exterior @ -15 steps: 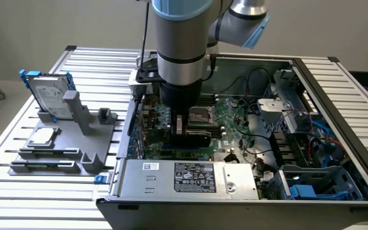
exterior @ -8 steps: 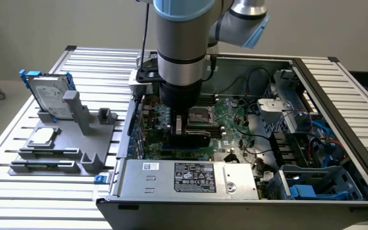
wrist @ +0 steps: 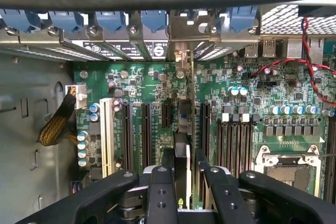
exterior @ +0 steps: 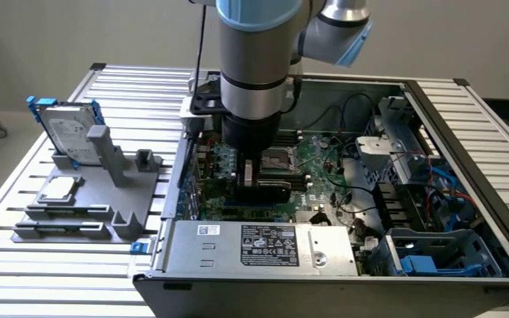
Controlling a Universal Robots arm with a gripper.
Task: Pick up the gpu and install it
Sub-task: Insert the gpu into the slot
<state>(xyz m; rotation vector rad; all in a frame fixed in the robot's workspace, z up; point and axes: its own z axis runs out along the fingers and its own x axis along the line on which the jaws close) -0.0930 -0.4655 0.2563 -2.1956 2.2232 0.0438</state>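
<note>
The gpu (exterior: 264,193) stands on edge over the motherboard (exterior: 325,165) inside the open computer case, with its black shroud facing the case front. My gripper (exterior: 256,173) comes straight down from above and is shut on the card's top edge. In the wrist view the gpu (wrist: 182,145) runs edge-on between my two black fingers (wrist: 160,195), in line with the long expansion slots (wrist: 144,129). Its silver end bracket (wrist: 184,35) sits at the rear slot openings. I cannot tell how deep the card sits in the slot.
A silver power supply (exterior: 264,245) lies along the case's front. The CPU socket (wrist: 286,163) is beside the card. A blue-framed hard drive (exterior: 64,129) and a small silver chip (exterior: 58,189) rest on a grey fixture (exterior: 87,222) at the exterior view's left. Cables and drive cages (exterior: 431,255) crowd the right.
</note>
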